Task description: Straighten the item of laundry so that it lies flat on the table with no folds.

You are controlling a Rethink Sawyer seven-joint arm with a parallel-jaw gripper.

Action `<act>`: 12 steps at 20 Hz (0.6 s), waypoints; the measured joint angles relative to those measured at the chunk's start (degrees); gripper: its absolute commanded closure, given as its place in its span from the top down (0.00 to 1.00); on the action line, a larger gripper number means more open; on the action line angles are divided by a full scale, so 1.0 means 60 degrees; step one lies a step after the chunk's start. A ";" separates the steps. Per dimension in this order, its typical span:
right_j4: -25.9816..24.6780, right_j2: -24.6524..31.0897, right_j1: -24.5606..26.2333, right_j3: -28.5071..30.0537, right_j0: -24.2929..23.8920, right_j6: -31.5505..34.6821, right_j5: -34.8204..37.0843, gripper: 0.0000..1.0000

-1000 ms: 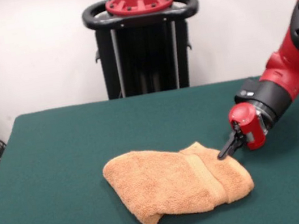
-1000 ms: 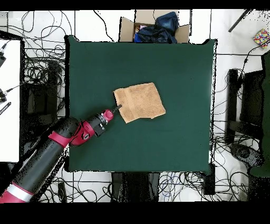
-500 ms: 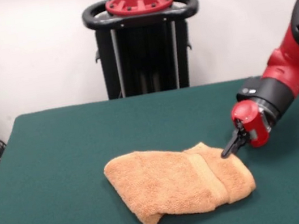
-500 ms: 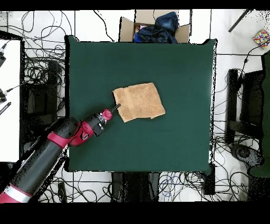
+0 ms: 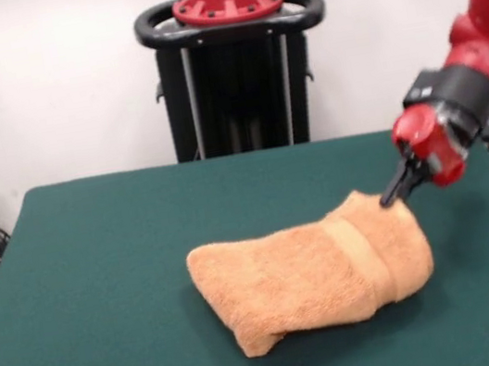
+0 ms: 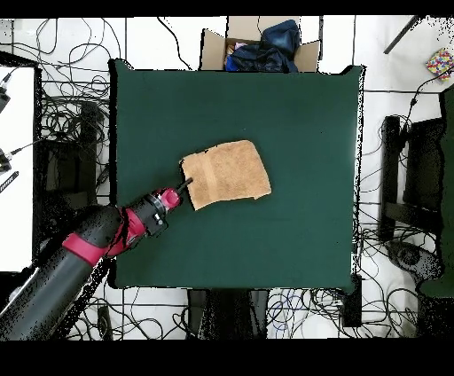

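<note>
Front view shows the pincer [image 5: 394, 192] clamped on the right-hand edge of the towel [image 5: 311, 269] and holding that edge raised off the desk [image 5: 98, 264], so the cloth rises toward the right and sags back to the green surface on the left. The towel sits near the middle of the desk, a little right of centre in this view, doubled over on itself, with a rounded fold along its near left edge and a woven band [image 5: 365, 252] running across it close to the pinched end. Judging by this, the step in hand is the grip-and-lift of one edge, the start of opening the fold; the cloth is far from flat. The next move calls for carrying the held edge outward and away from the bulk of the towel, low enough that the upper layer peels off the lower one and does not drag the whole bundle along. Overhead view shows the same grip at the towel's left edge [image 6: 188, 183]. No brand, label or writing can be read on the towel, the desk or the arm.
</note>
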 measured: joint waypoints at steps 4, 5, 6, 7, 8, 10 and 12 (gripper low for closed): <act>-0.0249 0.0182 -0.1118 0.0436 0.0067 0.0000 0.0004 0.00; -0.0267 0.0224 -0.1422 0.0510 0.0083 0.0000 0.0004 0.00; -0.0267 0.0240 -0.1540 0.0530 0.0087 0.0000 0.0004 0.00; -0.0269 0.0262 -0.1688 0.0544 0.0089 0.0000 0.0004 0.00; -0.0269 0.0290 -0.1886 0.0548 0.0088 0.0000 0.0004 0.00; -0.0271 0.0415 -0.2202 0.0549 0.0074 0.0000 0.0006 0.00; -0.0273 0.0727 -0.2538 0.0552 -0.0014 0.0000 0.0006 0.00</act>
